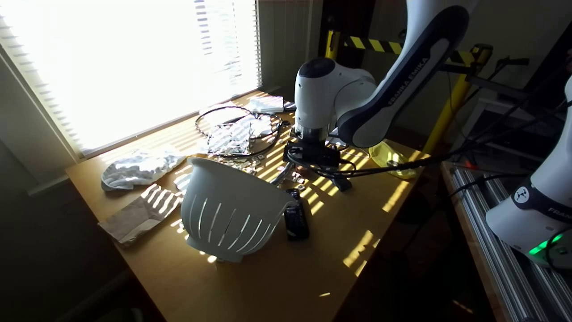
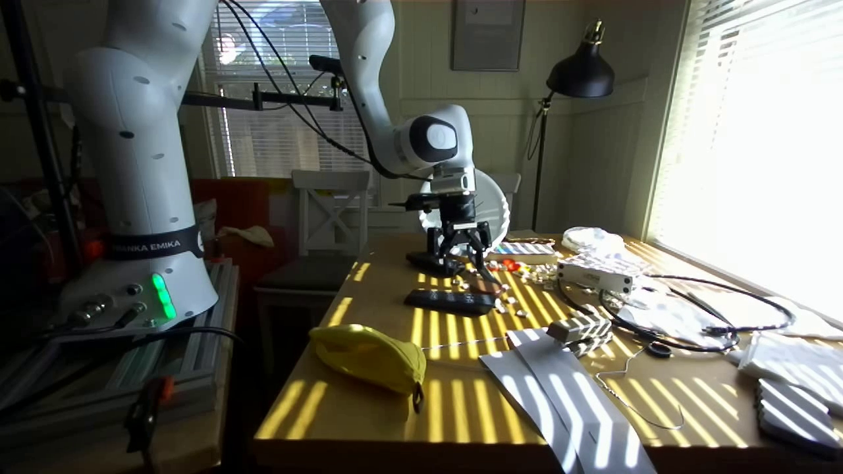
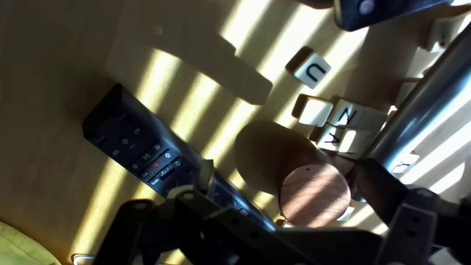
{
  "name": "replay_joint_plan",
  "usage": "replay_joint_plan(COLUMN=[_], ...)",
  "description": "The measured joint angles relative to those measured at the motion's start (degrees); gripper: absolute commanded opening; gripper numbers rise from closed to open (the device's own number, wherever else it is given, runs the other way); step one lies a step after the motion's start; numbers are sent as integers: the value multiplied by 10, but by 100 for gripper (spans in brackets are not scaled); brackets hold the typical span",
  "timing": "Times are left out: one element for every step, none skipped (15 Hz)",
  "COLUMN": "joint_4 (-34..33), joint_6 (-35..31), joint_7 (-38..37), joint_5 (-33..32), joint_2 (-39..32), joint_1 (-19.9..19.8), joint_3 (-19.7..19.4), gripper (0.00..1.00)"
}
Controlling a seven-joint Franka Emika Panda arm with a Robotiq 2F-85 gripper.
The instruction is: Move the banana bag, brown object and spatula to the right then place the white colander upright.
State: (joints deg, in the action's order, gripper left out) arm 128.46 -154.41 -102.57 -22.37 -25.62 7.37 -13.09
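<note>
1. Presently, working room runs along the side of the pale wooden table (image 1: 321,268) that faces the base (image 2: 141,283) of the white robot arm (image 1: 313,98). By the bright, blind-covered window (image 1: 143,71), a crumpled white bag-like item (image 1: 138,167) occupies the surface; small square white letter tiles (image 3: 312,70) take up the middle.

2. The yellow fabric pouch (image 2: 365,359), flat and tapered, lies just beside that same edge, close to a corner.

3. The large white slotted plastic colander (image 1: 232,210) sits tilted toward the opposite end, its round mouth turned to the black two-fingered gripper (image 3: 285,171). Its rim overlaps a dark oblong block (image 1: 297,221) in an exterior view; contact cannot be told.

4. The brown round-faced wooden piece (image 3: 314,195) sits beside the tiles, near a black button-covered remote control (image 3: 140,143).

5. A thick, shiny metal rod (image 3: 427,103) slants past one finger; from where I stand, I cannot tell whether it is the spatula.

6. Arm pose: forearm slanting down, wrist vertical, gripper pointing down, low over the tiles.

7. Finger state: the fingers (image 3: 379,184) stand wide apart, clamping nothing; the wooden piece shows between them, narrower than the gap.
</note>
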Motion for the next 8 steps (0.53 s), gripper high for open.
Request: replay_joint_plan(joint_4=[-5,-8,-8,-8,-8,-7,-6,-5], joint_6=[0,0,0,-1,-5,-12,-20,-28], joint_7=[8,12,12,14,18,24,32,40], joint_5=[9,12,12,12,12,12,12,12], joint_2=[-3,-4,-4,-4,-4,-4,-4,-4], joint_1=[-4,-7,-7,-4,-3,-2,-2,-2], joint_3=[0,0,-2,-5,-6,-5,-5,-5], gripper=[100,100,100,100,100,100,100,100])
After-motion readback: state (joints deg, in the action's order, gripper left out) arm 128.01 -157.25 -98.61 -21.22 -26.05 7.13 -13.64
